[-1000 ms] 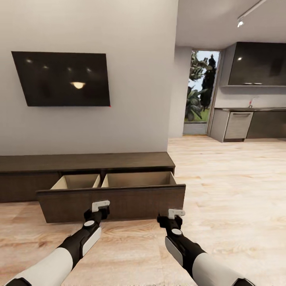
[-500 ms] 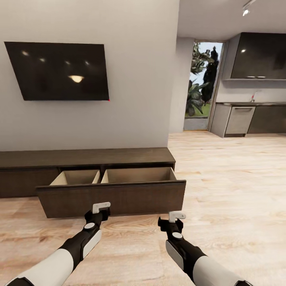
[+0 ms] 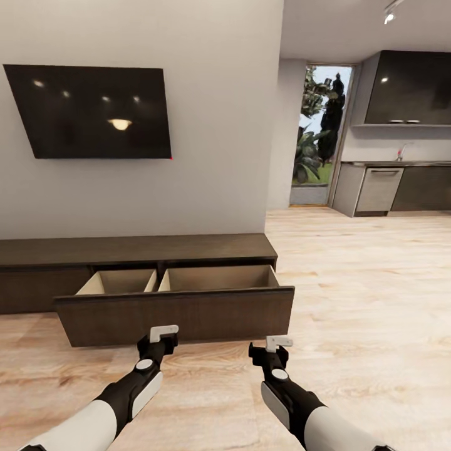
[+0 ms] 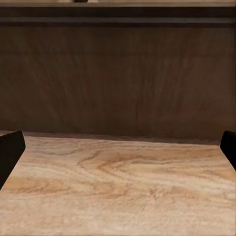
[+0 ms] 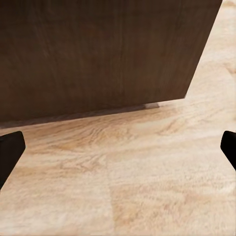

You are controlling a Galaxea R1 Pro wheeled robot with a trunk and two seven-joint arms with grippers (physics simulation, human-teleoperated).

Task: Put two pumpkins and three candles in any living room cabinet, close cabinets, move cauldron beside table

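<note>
Your left pincer (image 3: 164,334) hovers empty, fingers spread wide, just short of the cabinet (image 3: 138,250), a long, low console of dark, matte wood grain under the black TV (image 3: 88,113). Its wide drawer (image 3: 175,313) stands pulled out, pale inside and bare. Expect a stiff, fairly heavy slab: push flat on the handleless front. Your right pincer (image 3: 274,346) hangs equally wide over the plank floor (image 3: 376,300).

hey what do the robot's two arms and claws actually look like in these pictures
Both arms have glossy white forearm shells that turn into black wrist sections with a small round grey disc on top. The left claw and right claw each end in a pale grey bracket-like piece. In the wrist views, the fingertips look plain black and blunt.
</note>
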